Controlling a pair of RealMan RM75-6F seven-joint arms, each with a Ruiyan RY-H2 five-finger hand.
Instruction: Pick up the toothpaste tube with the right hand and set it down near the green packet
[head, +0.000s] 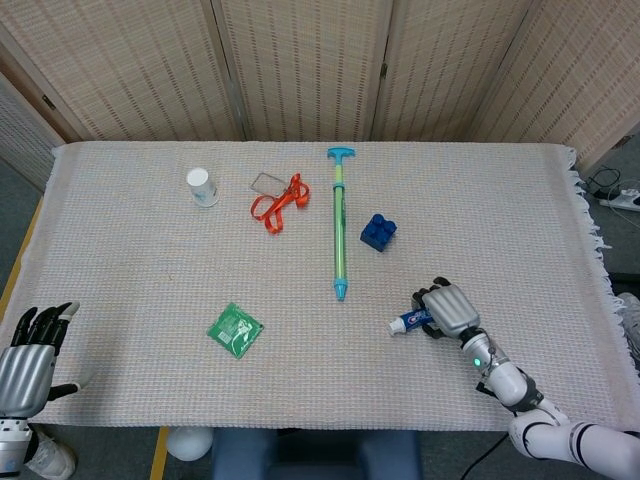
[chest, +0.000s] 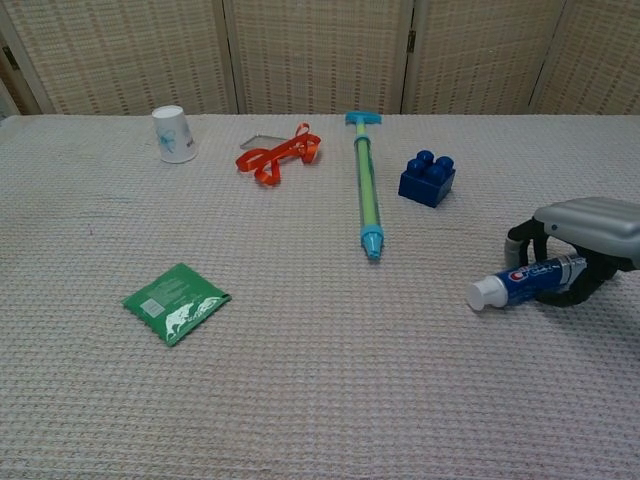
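The toothpaste tube lies on the cloth at the right front, white cap pointing left. My right hand covers its rear half, fingers curled down over the far side and the thumb against the near side, gripping it while it rests on the table. The green packet lies flat at the left front, well apart from the tube. My left hand hangs off the table's front left corner with its fingers spread, holding nothing.
A long green and blue pump lies lengthwise mid-table, with a blue block to its right. An orange strap and a white paper cup sit at the back left. Woven screens stand behind the table.
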